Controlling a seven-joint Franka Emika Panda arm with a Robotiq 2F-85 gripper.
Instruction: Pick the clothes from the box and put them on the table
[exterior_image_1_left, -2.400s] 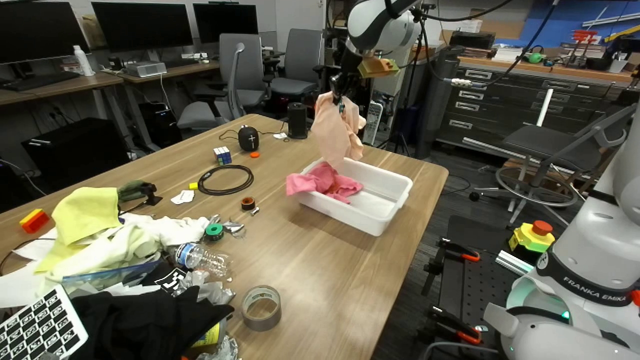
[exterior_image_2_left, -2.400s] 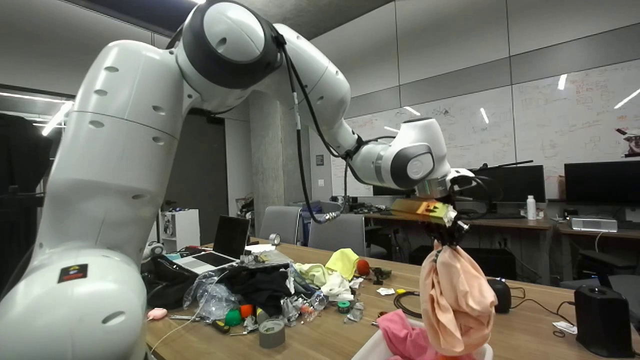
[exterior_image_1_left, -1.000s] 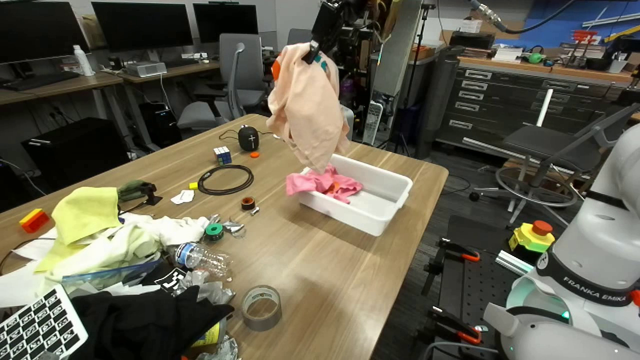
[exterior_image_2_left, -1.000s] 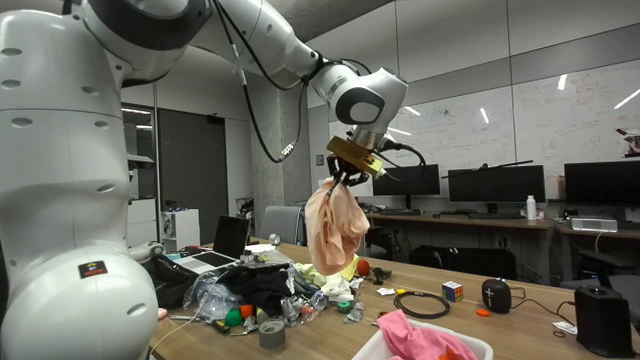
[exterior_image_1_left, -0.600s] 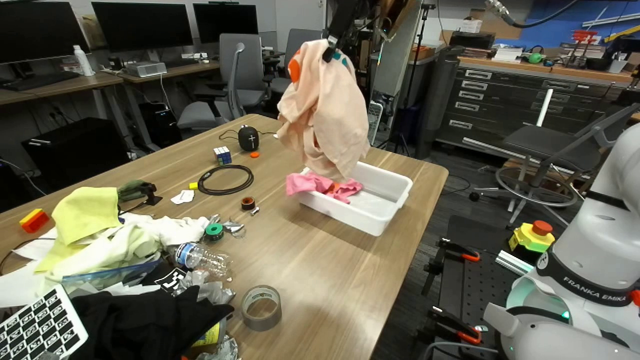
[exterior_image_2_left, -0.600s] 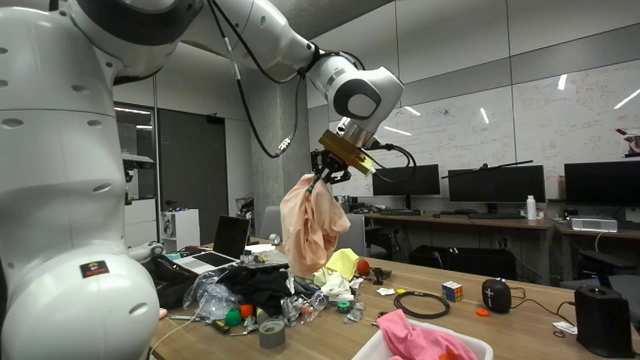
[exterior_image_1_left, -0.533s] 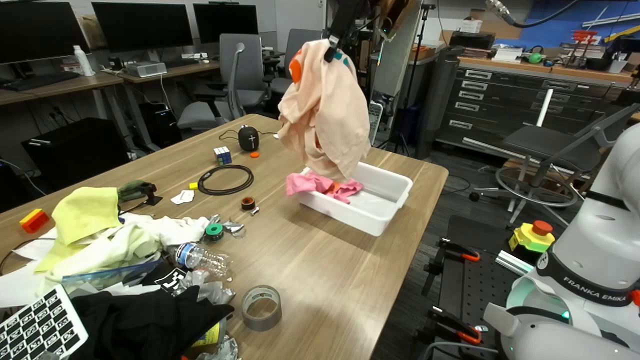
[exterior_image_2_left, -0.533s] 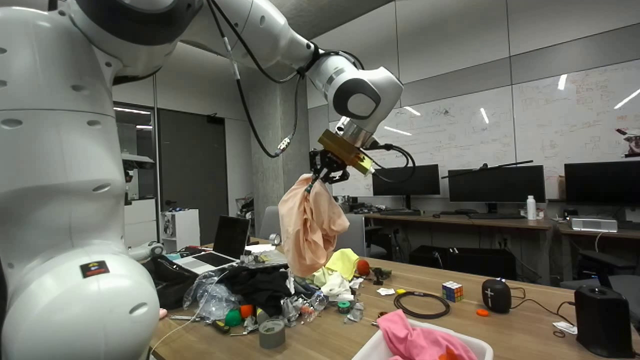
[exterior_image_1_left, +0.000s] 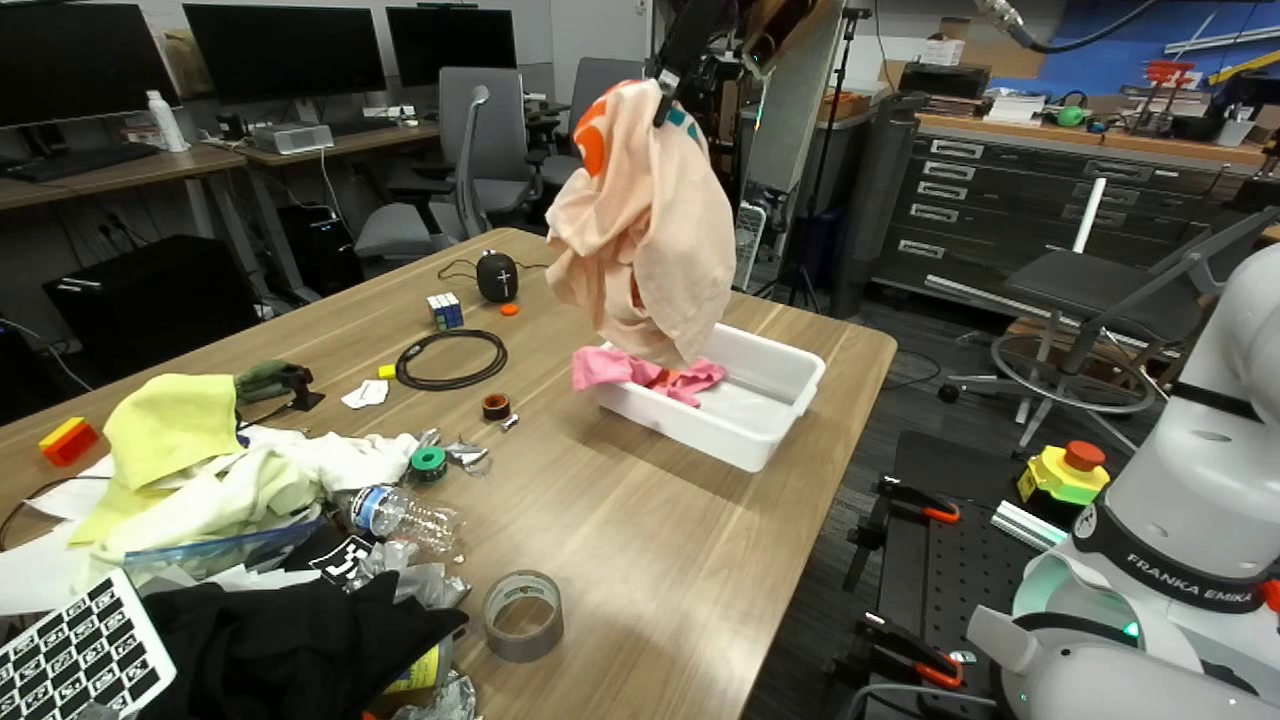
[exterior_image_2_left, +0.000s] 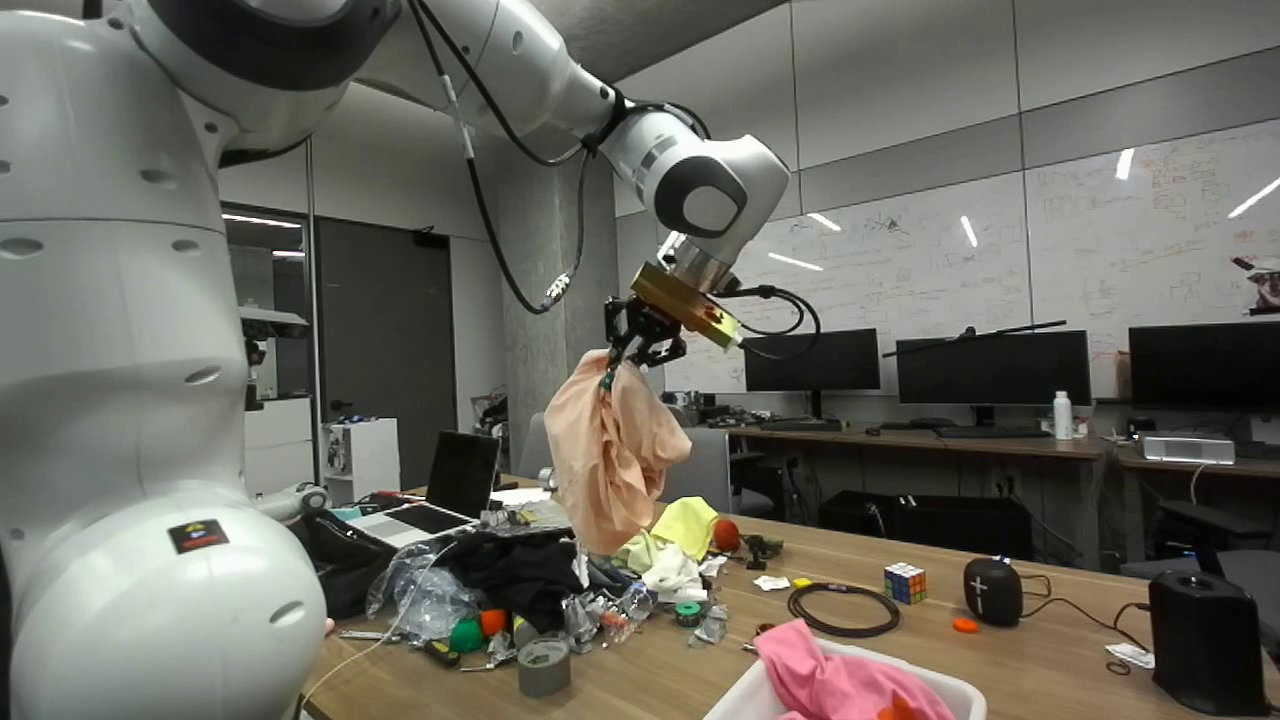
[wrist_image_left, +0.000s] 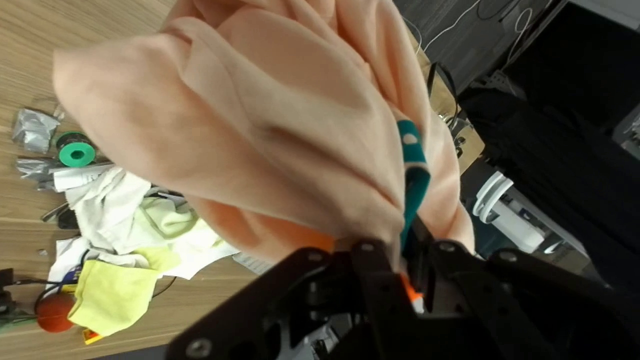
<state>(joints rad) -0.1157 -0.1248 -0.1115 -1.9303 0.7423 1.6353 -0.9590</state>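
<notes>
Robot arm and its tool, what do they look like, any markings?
The arm is white and rounded, with dark joint rings. Black cables run along it, one with a metallic connector. A gold-coloured block is mounted by the tool, which is black with screw heads. A black band low on the arm reads FRANKA EMIKA in white.

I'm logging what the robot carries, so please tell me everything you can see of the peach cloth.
The peach cloth looks like soft, thin fabric with orange patches and teal patches near its top. Bunched and creased, it is pinched there by the gripper and hangs in loose folds. Raised off the table and apart from the white box, it visibly touches only the gripper. Its full shape cannot be told.
</notes>
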